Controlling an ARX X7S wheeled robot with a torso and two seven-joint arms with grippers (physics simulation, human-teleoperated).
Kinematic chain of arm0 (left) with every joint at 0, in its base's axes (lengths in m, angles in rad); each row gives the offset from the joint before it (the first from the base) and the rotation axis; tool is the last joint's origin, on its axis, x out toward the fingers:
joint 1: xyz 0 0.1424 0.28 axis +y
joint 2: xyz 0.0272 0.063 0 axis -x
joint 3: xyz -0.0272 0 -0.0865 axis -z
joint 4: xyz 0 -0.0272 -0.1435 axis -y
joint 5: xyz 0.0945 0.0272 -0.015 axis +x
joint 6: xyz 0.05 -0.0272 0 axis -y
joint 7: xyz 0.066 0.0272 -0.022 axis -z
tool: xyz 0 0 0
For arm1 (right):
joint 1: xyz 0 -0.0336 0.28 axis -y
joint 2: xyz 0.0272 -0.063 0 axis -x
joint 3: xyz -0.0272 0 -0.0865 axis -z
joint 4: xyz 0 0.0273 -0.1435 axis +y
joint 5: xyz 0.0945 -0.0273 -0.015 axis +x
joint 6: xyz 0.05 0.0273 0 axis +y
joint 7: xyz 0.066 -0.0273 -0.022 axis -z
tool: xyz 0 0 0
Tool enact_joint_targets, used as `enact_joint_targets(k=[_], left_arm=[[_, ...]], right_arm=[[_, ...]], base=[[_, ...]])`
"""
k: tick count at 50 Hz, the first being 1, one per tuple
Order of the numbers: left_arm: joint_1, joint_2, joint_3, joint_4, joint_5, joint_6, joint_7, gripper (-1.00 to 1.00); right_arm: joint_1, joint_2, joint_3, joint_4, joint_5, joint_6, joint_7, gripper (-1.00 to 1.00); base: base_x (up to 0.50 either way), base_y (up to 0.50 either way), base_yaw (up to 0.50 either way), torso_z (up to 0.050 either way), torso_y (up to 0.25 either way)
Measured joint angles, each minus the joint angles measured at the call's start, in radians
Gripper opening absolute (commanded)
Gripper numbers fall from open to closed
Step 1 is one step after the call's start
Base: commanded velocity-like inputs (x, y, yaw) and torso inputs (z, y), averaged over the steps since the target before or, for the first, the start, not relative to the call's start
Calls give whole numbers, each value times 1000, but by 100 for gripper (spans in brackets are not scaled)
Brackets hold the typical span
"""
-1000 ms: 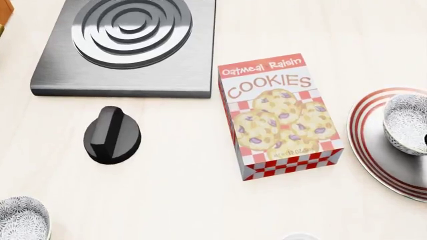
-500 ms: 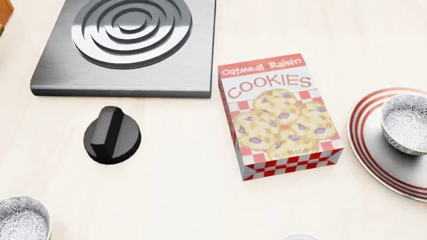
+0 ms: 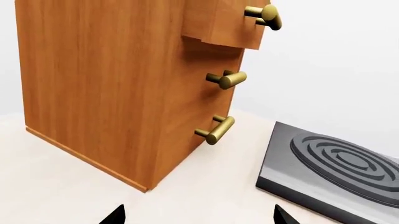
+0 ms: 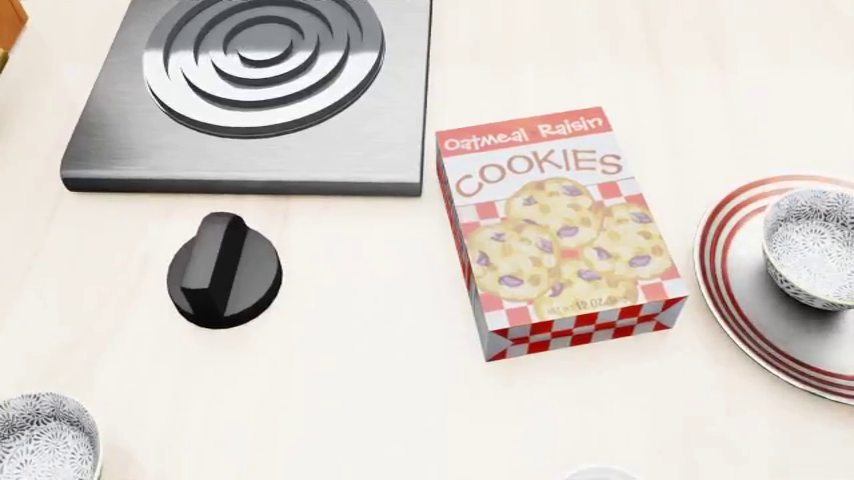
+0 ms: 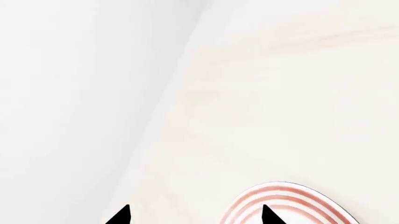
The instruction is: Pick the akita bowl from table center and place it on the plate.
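The akita bowl, white with a grey-black speckle, sits upright on the plate, a wide white plate with red rings, at the right edge of the head view. Neither gripper shows in that view. In the right wrist view my right gripper is open with nothing between its tips, and the plate's red-ringed rim lies just beyond one tip; the bowl is out of that view. My left gripper is open and empty over bare tabletop.
A cookies box stands at table centre, left of the plate. A black knob and a steel burner lie further left. A second speckled bowl sits front left. A wooden cabinet with brass handles stands ahead of the left gripper.
A dark fingertip beside the bowl at the head view's right edge one second ago has left that view. The bowl shifted very slightly left on the plate, then stayed still.
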Motion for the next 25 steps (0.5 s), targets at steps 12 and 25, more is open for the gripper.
enact_joint_targets(k=[12,25], left_arm=[[-3,-3,9,7,3,0,-1,100],[-8,-6,20,12,6,2,1,100]], right_arm=[[-81,16,9,-244,58,47,48,100],[-141,43,16,-464,149,111,122,100]], base=[[0,0,0,0,0],[0,0,0,0,0]])
